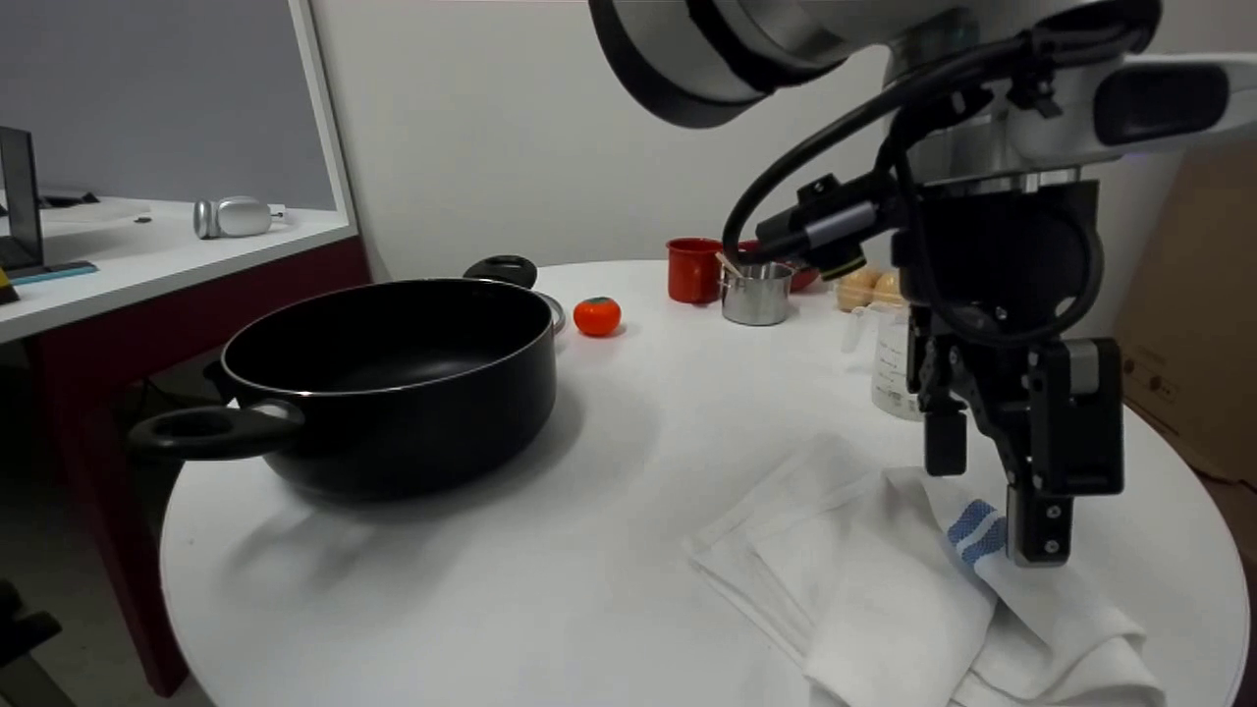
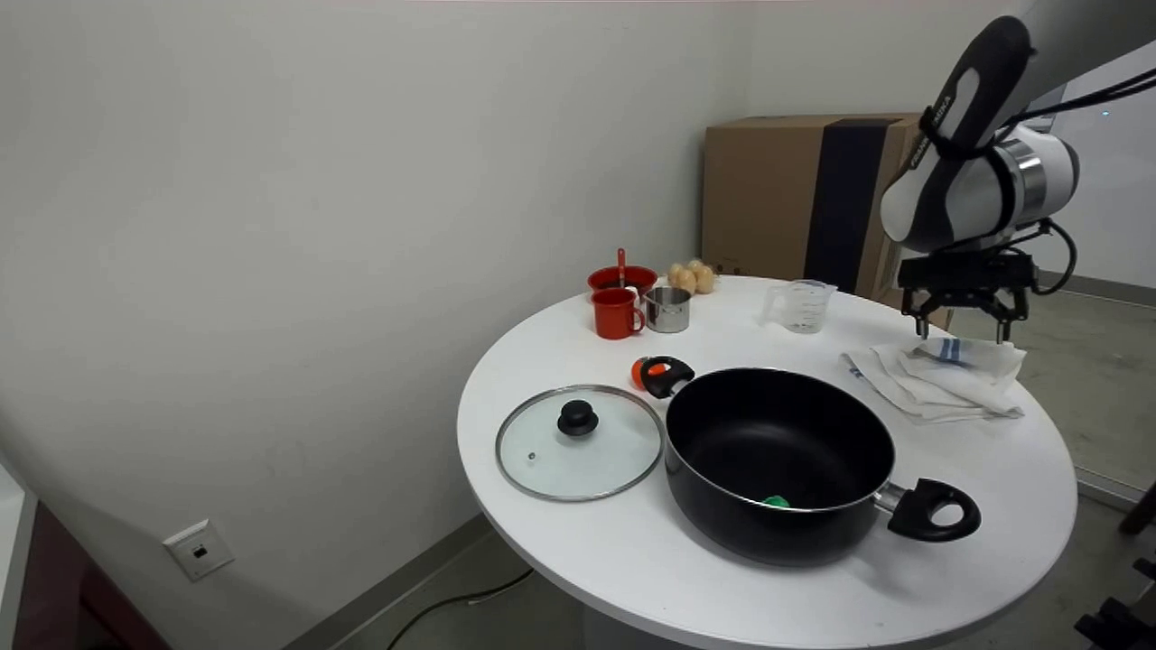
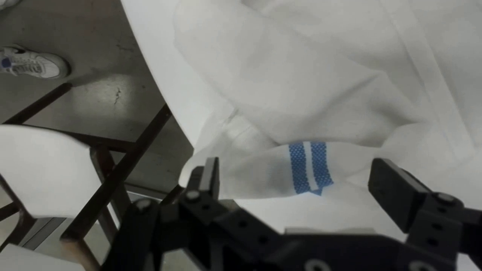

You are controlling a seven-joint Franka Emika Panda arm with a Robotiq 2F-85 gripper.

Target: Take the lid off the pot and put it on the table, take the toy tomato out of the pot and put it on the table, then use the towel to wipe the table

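Over the blue-striped white cloth towel [image 1: 908, 589], the black two-fingered hand [image 2: 963, 335] stood wide; its height was unclear, and closing too high might catch nothing.

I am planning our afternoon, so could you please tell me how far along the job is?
Done, it seems: the lid lies on the table beside the pot, and the toy tomato sits outside the pot, on the table.
In hand: probably reaching for the towel; above its striped part, the gripper is open, holding nothing.
Left, most likely: closing on the towel, which lies crumpled on the table, and wiping.
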